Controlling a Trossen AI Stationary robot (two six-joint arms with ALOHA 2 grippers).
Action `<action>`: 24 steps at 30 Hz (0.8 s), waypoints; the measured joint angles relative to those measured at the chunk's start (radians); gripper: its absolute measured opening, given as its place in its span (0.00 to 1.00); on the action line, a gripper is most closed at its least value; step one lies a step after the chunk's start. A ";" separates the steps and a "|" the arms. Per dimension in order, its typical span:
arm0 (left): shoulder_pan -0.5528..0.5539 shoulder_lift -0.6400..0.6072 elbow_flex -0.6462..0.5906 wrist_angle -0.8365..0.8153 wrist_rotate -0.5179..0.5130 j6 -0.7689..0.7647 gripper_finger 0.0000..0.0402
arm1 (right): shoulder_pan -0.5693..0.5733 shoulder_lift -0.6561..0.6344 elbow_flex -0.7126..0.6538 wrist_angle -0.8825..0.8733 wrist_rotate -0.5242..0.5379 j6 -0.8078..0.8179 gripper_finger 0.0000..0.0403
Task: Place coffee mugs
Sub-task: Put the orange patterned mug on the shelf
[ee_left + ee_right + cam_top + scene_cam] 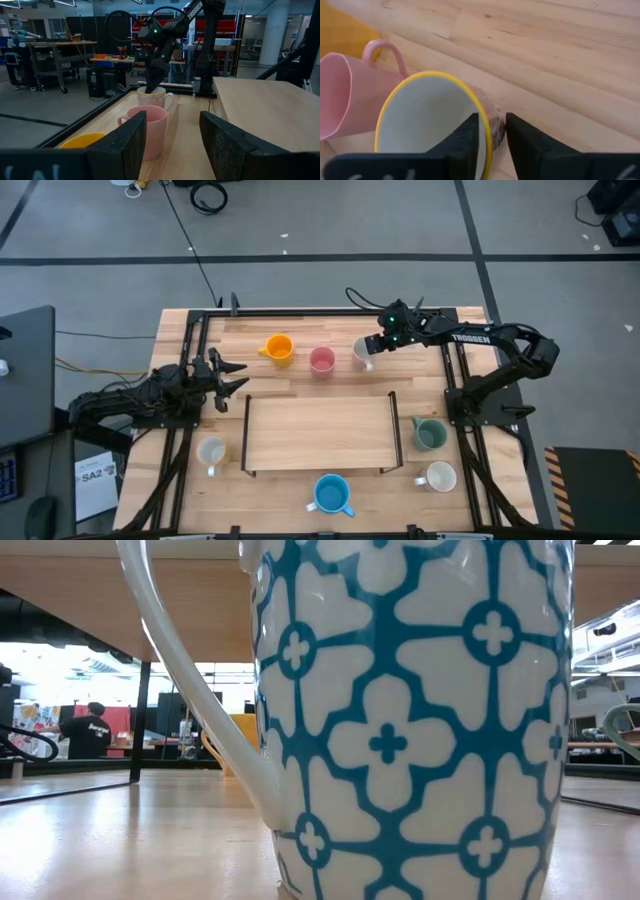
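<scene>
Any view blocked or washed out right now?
Low view: blue-patterned mug fills the frame, hiding the table; room behind glares bright. Right wrist view: yellow-rimmed mug looms close, edges soft. High view: even lighting.

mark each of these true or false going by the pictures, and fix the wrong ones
1. The right gripper has its fingers astride the rim of the yellow-rimmed white mug. True.
2. The orange mug, pink mug and that white mug stand in a row behind the wooden shelf. True.
3. The left gripper holds the pink mug. False: it is open and empty, at the table's left side.
4. The blue mug stands on top of the shelf. False: it stands on the table in front of the shelf.
5. The dark green mug stands to the left of the shelf. False: to its right.
</scene>
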 joint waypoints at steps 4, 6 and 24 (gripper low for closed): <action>0.000 0.000 0.000 -0.007 0.000 0.000 0.47 | 0.000 0.000 0.000 -0.002 0.001 -0.001 0.18; 0.000 0.000 0.000 -0.006 0.000 0.000 0.47 | 0.000 0.000 -0.002 -0.008 0.001 0.000 0.16; 0.000 0.000 0.000 -0.006 0.000 0.000 0.47 | -0.002 0.001 0.008 -0.015 0.000 -0.008 0.08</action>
